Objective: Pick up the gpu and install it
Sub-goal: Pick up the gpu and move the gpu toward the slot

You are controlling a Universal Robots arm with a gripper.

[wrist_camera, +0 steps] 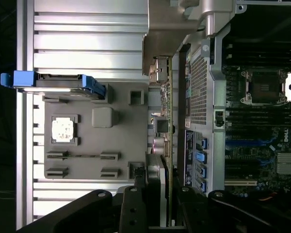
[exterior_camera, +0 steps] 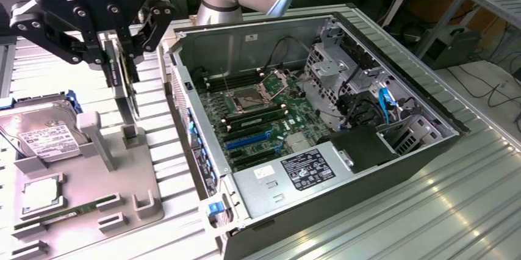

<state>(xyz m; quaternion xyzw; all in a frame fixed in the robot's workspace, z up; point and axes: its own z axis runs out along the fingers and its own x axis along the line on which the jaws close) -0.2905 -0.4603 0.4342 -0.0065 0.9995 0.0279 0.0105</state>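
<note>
Gripper [exterior_camera: 119,52]: partly closed, jaws clamped on the upper end of the gpu [exterior_camera: 126,86], which I see held upright on edge. The gpu hangs over the grey parts tray [exterior_camera: 122,174], its lower end at the tray's slotted post; lifted clear or seated, I cannot tell. Hard drive [exterior_camera: 45,135]: on the tray, toward the exterior view's left. Open computer case [exterior_camera: 423,107], motherboard [exterior_camera: 260,119] exposed: just beside the tray, on the exterior view's right.

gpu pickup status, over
gripper shut on gpu. gpu upright, edge-on, above the grey holder, outside the open computer case. case side wall stands between gpu and motherboard.
</note>
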